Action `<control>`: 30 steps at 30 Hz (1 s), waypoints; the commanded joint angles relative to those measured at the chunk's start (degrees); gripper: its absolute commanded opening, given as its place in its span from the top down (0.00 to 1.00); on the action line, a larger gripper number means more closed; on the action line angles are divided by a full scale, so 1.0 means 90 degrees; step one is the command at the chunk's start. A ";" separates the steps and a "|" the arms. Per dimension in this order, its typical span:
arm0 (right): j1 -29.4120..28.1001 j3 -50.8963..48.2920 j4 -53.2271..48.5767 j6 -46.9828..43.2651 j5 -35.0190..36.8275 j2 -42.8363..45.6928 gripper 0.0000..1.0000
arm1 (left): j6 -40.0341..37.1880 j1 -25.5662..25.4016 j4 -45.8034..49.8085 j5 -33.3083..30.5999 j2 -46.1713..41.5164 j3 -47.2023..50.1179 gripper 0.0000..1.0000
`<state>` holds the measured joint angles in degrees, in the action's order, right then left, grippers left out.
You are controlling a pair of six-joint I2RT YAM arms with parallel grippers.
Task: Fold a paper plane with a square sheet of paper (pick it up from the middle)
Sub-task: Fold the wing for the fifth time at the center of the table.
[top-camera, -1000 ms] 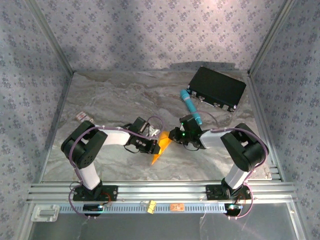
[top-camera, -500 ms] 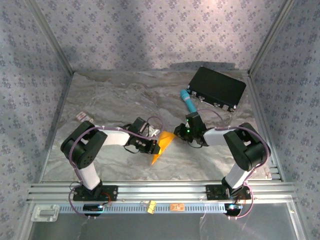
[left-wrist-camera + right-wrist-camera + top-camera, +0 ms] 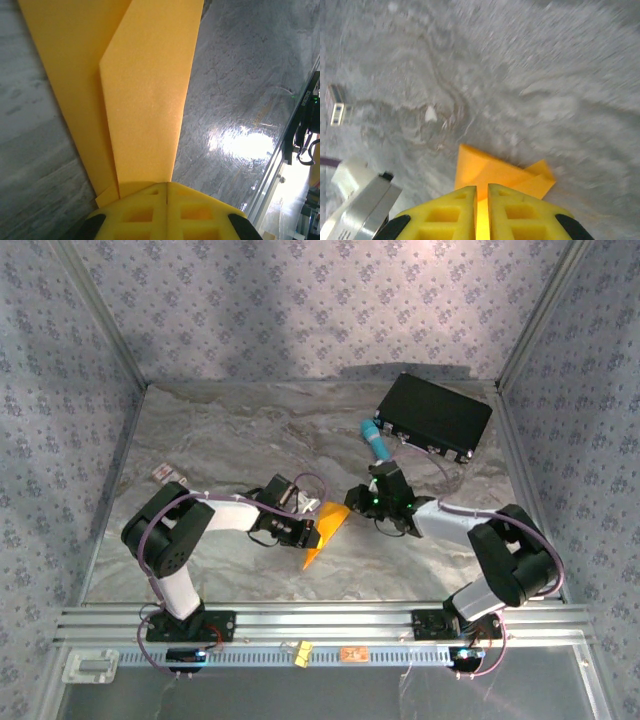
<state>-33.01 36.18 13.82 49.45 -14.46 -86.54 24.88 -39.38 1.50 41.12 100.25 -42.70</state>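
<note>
Left jaws pressed shut on the plane, mid-counter, between the two arms. Right jaws nearly together, not yet holding the plane's far right corner. Plane is folded with overlapping flaps, its narrow tip pointing toward the arm bases.

Top-view lighting was diffuse and moderate; the paper plane was the brightest item, with soft shadows on the back wall behind it. In the left wrist view, a blown-out glare patch sat on the table right of the plane, whose grain was sharp. In the right wrist view, the table beyond the plane was motion-blurred.
</note>
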 commanded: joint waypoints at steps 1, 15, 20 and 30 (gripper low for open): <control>-0.0289 0.0192 0.0186 -0.0092 -0.0372 -0.0389 0.86 | -0.0011 0.0016 0.0791 -0.0543 0.0209 0.0264 1.00; -0.0288 -0.0138 0.0115 0.0064 -0.0010 -0.1232 0.93 | 0.0296 0.0018 0.1161 -0.0188 -0.0696 -0.0400 0.99; -0.0306 -0.0097 0.0096 0.0088 0.0021 -0.1215 0.93 | 0.0531 0.0008 0.0984 -0.0098 -0.0875 -0.0593 0.98; -0.0345 -0.0075 0.0046 0.0096 0.0027 -0.1225 0.93 | 0.0600 -0.0236 0.0722 -0.0319 0.0173 -0.1181 0.97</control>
<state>-35.94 36.10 17.85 49.93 -16.69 -95.70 29.89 -40.69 8.34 39.13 99.39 -51.86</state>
